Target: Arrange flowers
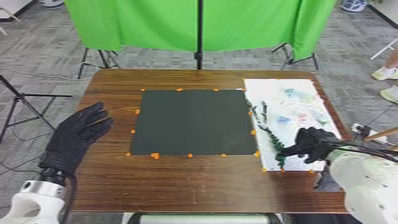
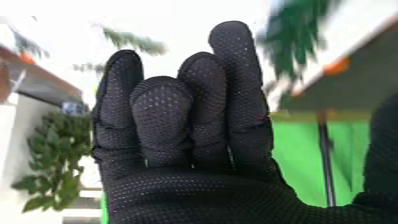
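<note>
My right robot hand [image 1: 308, 143] is part open, its fingers bent and curled round nothing, beside the green stem [image 1: 274, 142]; I can't tell if they touch. Pale flowers [image 1: 284, 120] lie beyond it. My left robot hand [image 1: 75, 134], relaxed and empty, is well apart.

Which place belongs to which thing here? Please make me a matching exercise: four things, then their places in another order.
1. Dark square sheet
2. Green cloth
3. Left hand
4. Leafy green stem

A. On the white sheet, by the right hand
B. Beyond the table's far edge
C. At the table's left side
D. Around the table's middle

Pairs: 1-D; 2-B; 3-C; 4-A
</note>
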Robot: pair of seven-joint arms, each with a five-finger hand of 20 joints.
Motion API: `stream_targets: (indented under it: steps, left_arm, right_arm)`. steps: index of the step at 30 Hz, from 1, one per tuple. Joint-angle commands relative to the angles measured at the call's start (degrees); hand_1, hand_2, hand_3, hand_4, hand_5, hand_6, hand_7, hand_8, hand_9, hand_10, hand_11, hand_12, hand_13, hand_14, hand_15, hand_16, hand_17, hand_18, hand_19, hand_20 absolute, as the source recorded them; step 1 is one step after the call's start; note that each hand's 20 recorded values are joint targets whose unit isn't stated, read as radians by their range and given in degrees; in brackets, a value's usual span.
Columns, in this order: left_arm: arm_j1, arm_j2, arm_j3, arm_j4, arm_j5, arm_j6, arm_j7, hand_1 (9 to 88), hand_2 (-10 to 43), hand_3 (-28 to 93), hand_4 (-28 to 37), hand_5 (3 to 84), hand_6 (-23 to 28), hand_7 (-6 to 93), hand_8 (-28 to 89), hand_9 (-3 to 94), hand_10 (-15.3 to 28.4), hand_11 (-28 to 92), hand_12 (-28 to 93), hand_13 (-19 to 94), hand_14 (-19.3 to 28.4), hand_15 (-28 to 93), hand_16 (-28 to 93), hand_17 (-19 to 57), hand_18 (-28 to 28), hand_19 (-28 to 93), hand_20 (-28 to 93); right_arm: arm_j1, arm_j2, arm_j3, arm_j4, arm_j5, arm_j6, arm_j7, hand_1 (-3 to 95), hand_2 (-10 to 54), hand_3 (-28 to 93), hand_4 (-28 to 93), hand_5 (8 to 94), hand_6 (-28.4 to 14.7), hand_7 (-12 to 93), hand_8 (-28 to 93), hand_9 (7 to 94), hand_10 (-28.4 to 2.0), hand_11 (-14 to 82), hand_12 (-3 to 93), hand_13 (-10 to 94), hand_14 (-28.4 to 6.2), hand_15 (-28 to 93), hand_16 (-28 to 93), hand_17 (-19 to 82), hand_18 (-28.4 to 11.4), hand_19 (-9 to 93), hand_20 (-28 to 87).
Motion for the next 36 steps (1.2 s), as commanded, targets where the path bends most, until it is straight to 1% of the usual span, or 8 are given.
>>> stream_targets:
  steps: [1, 5, 10, 19, 27, 28, 33, 36]
  left_arm:
    - [0.26, 0.02, -0.54, 0.14, -0.27, 0.3, -0.17, 30.4, 0.3, 67, -23.0, 39.0, 4.2, 20.3, -11, 34.2, 11.4, 26, 16, 27, 15.1, 39, -3, -5.4, 21.6, 51, 1]
    - [-0.13, 0.04, -0.22, 0.19, -0.23, -0.21, -0.38, 30.3, 0.4, 67, -23.0, 39.2, 4.3, 20.2, -11, 34.3, 11.4, 26, 16, 27, 15.2, 39, -3, -5.4, 21.6, 51, 1]
    - [0.74, -0.33, -0.21, -0.09, -0.39, 0.16, -0.33, 30.3, 0.5, 68, -23.1, 39.2, 4.3, 20.1, -11, 34.4, 11.4, 26, 16, 27, 15.2, 39, -3, -5.4, 21.6, 51, 1]
    - [1.35, -0.72, -0.46, -0.51, -0.33, 0.29, -0.27, 30.1, 0.6, 68, -23.1, 39.4, 4.4, 19.9, -11, 34.8, 11.5, 26, 16, 27, 15.2, 39, -3, -5.4, 21.6, 51, 1]
    - [0.17, -1.15, -0.2, -0.16, -0.19, 0.07, -1.25, 29.9, 0.8, 68, -23.1, 39.6, 4.4, 19.8, -11, 35.1, 11.6, 26, 16, 28, 15.4, 39, -3, -5.5, 21.8, 51, 1]
    - [0.06, -1.1, -0.15, -0.12, -0.23, 0.14, -1.34, 30.0, 0.9, 68, -23.2, 39.6, 4.5, 19.8, -11, 35.2, 11.7, 26, 16, 28, 15.4, 39, -3, -5.5, 21.8, 51, 1]
    - [-0.06, -1.27, 0.01, 0.01, -0.17, 0.1, -1.41, 29.9, 1.2, 68, -23.4, 39.9, 4.5, 19.6, -11, 35.4, 11.8, 26, 16, 28, 15.3, 39, -3, -5.5, 21.8, 51, 1]
    - [0.14, -1.44, -0.01, -0.09, -0.12, 0.04, -1.34, 29.9, 1.3, 68, -23.4, 40.0, 4.6, 19.6, -11, 35.5, 11.8, 26, 16, 28, 15.4, 39, -3, -5.5, 21.8, 51, 1]
  right_arm:
    - [2.3, 0.36, -3.72, 2.69, -0.34, -0.15, 1.04, 11.5, -9.4, 59, -28, 68.1, -1.7, 53, -22, 69.4, -14.3, 59.3, 37.3, 64, -13.5, 81, 30, 27, -21.5, 81, 27]
    - [3.96, 1.02, -5.45, 4.35, -0.95, 0.34, 1.88, 10.9, -9.0, 59, -28, 68.3, -1.7, 53, -22, 69.5, -14.4, 59.3, 37.2, 64, -13.6, 81, 30, 27, -21.5, 81, 27]
    - [5.86, 1.75, -8.53, 6.24, -3.22, 0.55, 0.78, 11.2, -8.8, 59, -28, 68.5, -1.5, 53, -22, 70.3, -14.2, 59.4, 36.9, 65, -13.6, 81, 30, 27, -21.5, 82, 26]
    - [6.3, 1.93, -14.17, 9.09, -6.62, 1.03, 2.99, 28.1, -8.1, 59, -28, 73.7, 0.6, 55, -23, 77.0, -11.9, 60.2, 36.3, 70, -11.9, 81, 30, 31, -21.3, 85, 24]
    - [4.5, 0.53, -17.32, 10.77, -10.05, 2.68, 1.28, 36.7, -9.5, 69, -28, 81.7, 3.5, 55, -23, 84.8, -9.4, 59.1, 36.9, 78, -10.1, 81, 30, 37, -20.3, 89, 20]
    - [4.08, 0.09, -17.14, 10.9, -10.86, 2.35, 0.26, 37.1, -9.5, 73, -28, 82.2, 3.8, 55, -21, 85.5, -9.1, 58.7, 37.0, 78, -9.8, 80, 30, 37, -20.1, 90, 19]
    - [1.64, -0.79, -15.72, 11.1, -8.3, 5.29, -0.58, 38.7, -9.3, 83, -28, 82.6, 1.8, 55, 6, 89.9, -9.1, 54.2, 33.1, 82, -7.7, 76, 28, 39, -18.4, 91, 17]
    - [0.01, -1.07, -14.73, 11.0, -7.57, 8.93, -0.52, 37.5, -8.6, 87, -26, 83.9, 0.0, 53, 9, 92.7, -8.0, 47.9, 31.3, 86, -5.5, 70, 27, 42, -18.0, 91, 17]
